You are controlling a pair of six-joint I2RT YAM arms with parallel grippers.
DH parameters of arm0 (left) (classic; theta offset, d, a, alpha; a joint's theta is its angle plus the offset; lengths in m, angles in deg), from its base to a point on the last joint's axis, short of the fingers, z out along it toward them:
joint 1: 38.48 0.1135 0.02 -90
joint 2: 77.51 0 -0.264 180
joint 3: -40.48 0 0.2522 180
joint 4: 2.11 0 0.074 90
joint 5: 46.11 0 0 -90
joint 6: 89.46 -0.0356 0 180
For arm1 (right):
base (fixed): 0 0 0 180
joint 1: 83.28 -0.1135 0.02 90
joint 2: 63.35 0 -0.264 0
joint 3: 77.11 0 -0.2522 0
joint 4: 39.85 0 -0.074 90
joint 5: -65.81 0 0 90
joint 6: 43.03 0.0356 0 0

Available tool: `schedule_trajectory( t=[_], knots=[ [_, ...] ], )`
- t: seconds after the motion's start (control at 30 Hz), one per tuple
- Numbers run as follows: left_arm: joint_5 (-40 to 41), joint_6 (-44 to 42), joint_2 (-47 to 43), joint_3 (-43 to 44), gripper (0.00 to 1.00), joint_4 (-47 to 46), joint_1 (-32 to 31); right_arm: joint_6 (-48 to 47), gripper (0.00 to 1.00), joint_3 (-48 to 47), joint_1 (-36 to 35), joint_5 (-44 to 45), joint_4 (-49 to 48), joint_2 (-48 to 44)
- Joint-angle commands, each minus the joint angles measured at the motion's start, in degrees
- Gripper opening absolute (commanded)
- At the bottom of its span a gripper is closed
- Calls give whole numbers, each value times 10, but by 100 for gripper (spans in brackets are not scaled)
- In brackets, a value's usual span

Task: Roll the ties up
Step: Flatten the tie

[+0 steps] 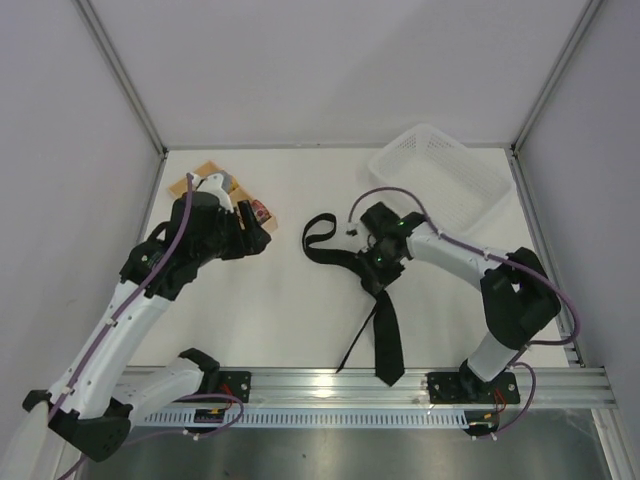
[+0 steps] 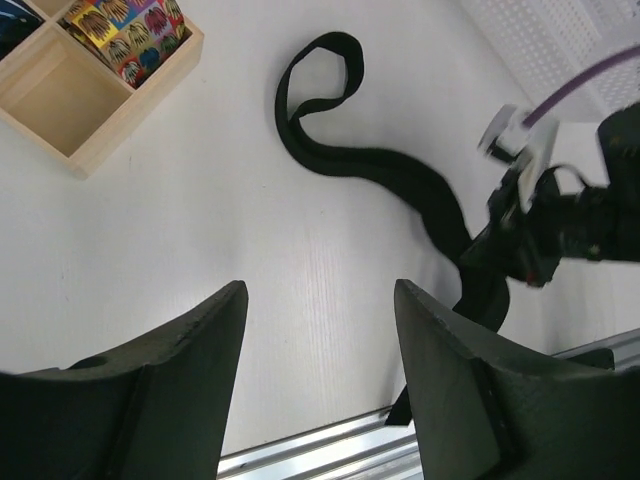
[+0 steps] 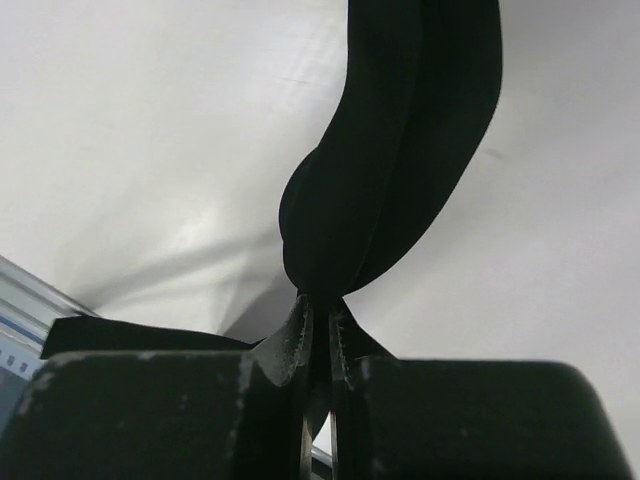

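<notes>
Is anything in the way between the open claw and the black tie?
No, nothing visible. Only bare table lies between the left gripper and the tie. The wooden box sits off to the side. The right gripper pinches the tie.

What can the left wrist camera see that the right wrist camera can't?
Only the left wrist view shows the wooden box, the white basket and the looped end of the tie. Only the right wrist view shows, close up, the right jaws pinched shut on the fabric. Both show the black tie and the white table.
</notes>
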State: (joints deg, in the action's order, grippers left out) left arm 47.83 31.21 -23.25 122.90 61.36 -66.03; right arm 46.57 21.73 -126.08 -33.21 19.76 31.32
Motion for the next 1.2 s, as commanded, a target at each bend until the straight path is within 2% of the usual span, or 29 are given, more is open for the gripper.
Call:
schedule_trajectory(
  t=[0.0, 0.17, 0.2, 0.3, 0.4, 0.53, 0.7, 0.8, 1.0, 1.17],
  knots=[
    [-34, -20, 41, -4, 67, -25, 4, -28, 8, 8, 103, -71, 44, 8],
    [-84, -8, 125, 5, 68, -44, 3, -11, 17, -48, 200, -50, 61, 74],
    [-91, -5, 134, 13, 68, -44, 3, -5, 33, -58, 211, -33, 58, 85],
    [-91, 3, 149, 30, 68, -42, 1, 23, 63, -80, 215, 72, 23, 68],
    [-64, 6, 140, 37, 68, -37, 1, 43, 79, -96, 187, 137, -40, 29],
    [-40, 14, 115, 36, 68, -30, 1, 6, 100, -121, 116, 156, -139, 29],
    [-26, 24, 88, 31, 69, -41, 1, -84, 100, -221, 80, 128, -212, 124],
    [-34, 27, 82, 26, 68, -36, 1, -81, 100, -331, 91, 115, -182, 216],
    [-52, 44, 33, -20, 69, -43, 1, -66, 99, -435, 98, 119, -203, 325],
    [-40, 42, 15, -24, 69, -22, 2, -51, 93, -551, 99, 114, -162, 414]
  ],
)
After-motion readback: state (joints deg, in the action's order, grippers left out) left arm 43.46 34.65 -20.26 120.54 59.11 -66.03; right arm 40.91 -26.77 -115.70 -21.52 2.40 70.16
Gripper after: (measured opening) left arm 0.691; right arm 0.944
